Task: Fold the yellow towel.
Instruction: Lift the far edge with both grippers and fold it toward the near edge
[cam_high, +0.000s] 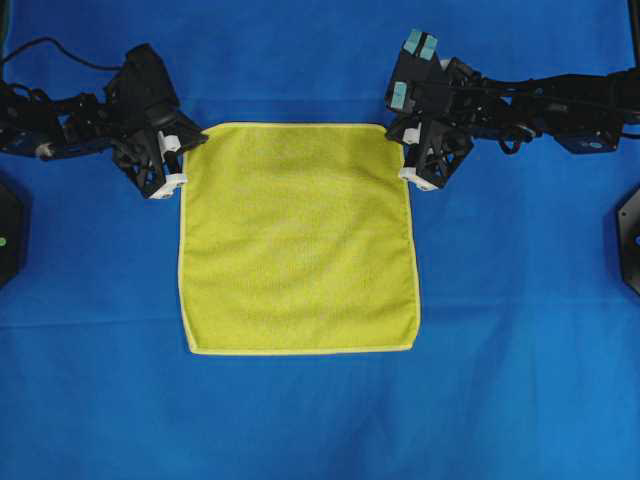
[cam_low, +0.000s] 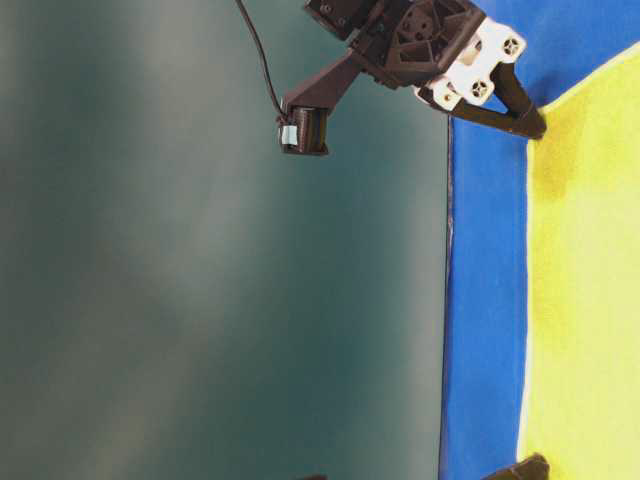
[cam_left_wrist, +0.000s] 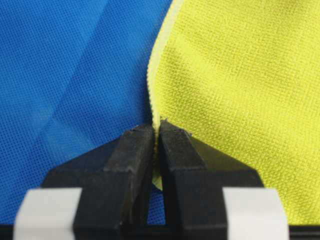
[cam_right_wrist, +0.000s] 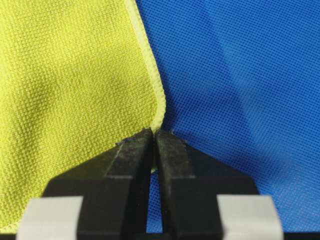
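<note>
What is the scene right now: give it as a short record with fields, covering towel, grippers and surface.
towel: yellow towel, spread flat, unfolded, roughly square
surface: blue cloth under the towel
left gripper: left gripper shut on the towel's hem at its far-left corner in the overhead view
right gripper: right gripper shut on the hem at the far-right corner
near edge: both near corners lie free on the blue cloth
fold: not yet begun

Both arms (cam_high: 80, 115) are black with white blocks by the fingers (cam_left_wrist: 130, 165). One carries small teal squares and thin black cables.
</note>
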